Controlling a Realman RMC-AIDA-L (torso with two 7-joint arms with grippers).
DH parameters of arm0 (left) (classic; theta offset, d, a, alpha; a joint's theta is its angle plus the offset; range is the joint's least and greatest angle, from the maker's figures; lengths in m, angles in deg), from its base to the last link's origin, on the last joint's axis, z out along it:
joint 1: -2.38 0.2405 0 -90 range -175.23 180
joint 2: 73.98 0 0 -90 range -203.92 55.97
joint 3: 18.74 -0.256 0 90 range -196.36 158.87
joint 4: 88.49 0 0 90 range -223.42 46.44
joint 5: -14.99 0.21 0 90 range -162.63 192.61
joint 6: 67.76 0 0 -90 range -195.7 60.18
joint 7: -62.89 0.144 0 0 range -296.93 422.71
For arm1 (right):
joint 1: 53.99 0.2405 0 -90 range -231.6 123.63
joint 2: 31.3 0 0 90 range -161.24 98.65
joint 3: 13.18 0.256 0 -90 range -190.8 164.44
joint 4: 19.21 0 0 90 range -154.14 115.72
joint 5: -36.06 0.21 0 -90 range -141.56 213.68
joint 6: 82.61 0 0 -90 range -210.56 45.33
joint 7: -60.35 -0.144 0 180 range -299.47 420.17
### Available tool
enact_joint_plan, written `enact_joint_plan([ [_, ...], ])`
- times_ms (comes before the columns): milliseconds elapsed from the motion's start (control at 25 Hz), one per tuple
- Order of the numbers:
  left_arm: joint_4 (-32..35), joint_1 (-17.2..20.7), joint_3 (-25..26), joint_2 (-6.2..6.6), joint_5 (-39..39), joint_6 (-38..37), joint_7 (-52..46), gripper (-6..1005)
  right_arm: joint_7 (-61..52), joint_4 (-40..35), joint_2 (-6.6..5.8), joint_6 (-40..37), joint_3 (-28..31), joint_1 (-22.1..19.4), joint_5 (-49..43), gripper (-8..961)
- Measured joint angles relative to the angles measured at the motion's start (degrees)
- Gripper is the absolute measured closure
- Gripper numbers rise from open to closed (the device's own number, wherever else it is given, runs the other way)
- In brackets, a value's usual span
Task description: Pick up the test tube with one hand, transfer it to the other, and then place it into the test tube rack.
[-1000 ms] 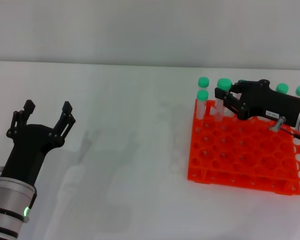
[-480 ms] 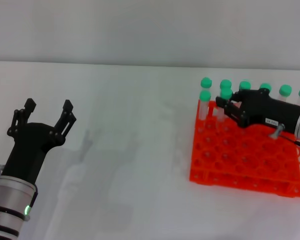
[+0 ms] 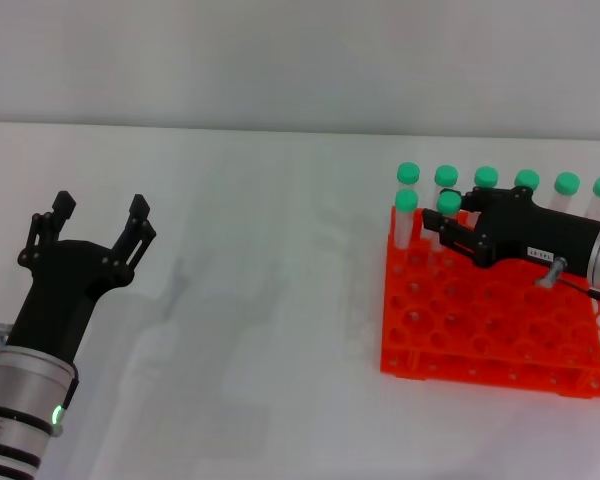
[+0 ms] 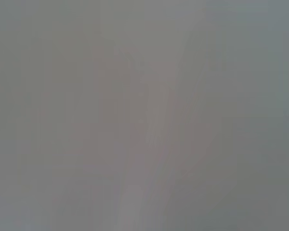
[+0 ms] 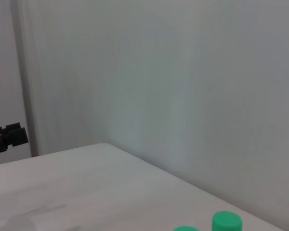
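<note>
The tube (image 3: 447, 222) is judged light, stiff and slick, best taken just under its green cap. It stands upright in the rack (image 3: 490, 320) near the back left holes, the right hand opening around it. The left hand (image 3: 92, 235) is spread open and empty above the tabletop (image 3: 270, 300).

a plain white table (image 3: 280, 300) runs back to a pale wall, and one thing sits directly on it: the test tube rack (image 3: 490, 320), bright orange-red, over on the right side, two perforated tiers of round holes, white-edged at its right end. green-capped tubes (image 3: 525, 181) stand upright along the rack's far row.
</note>
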Motion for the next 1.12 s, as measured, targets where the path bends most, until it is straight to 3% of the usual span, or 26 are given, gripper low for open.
enact_joint_plan([
  [240,-0.02,0.01,0.0,0.0,0.0,0.0,0.0,110,-1.5,-0.03,-0.12,0.32,-0.35,-0.12,-0.19,441],
  [360,-0.06,0.01,0.0,0.0,0.01,-0.01,0.0,110,-2.04,-0.51,-0.24,1.28,-0.37,-1.09,-0.12,385],
  [720,-0.11,0.02,0.0,0.06,-0.01,-0.03,0.0,110,-7.45,-6.68,-0.57,7.18,0.78,-9.71,0.57,216],
  [920,-0.41,0.09,0.0,0.08,-0.01,-0.37,0.0,110,-7.93,-7.31,-0.8,12.36,10.31,-15.81,2.51,79],
  [1120,-0.7,-0.11,0.0,0.15,0.0,-0.48,0.0,110,1.38,-3.34,-0.63,9.59,26.74,-19.22,3.15,79],
])
